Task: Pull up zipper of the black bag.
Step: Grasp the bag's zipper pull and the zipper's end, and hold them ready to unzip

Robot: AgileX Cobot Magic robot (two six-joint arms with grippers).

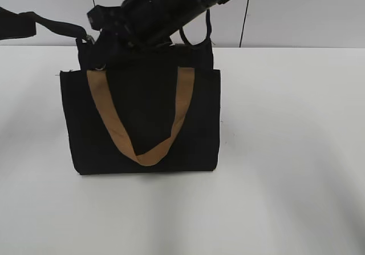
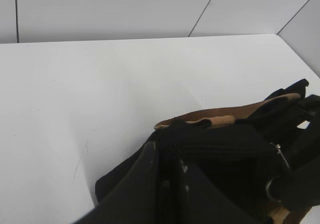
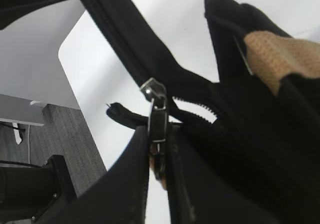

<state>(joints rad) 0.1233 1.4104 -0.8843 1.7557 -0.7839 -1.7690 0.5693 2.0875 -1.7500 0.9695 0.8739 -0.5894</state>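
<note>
The black bag [image 1: 142,118] stands mid-frame on the white table [image 1: 285,152]. It looks soft and floppy. The right gripper [image 3: 159,154] pinches the small, slippery-looking zipper [image 3: 157,115]. The left gripper [image 2: 167,184] squeezes the bag's cloth.

Bulky matte-black arm [image 1: 171,7], dark smooth-edged tool [image 3: 159,184] fingers, no visible markings.

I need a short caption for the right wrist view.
Right gripper shut on the silver zipper pull of the black bag.
</note>
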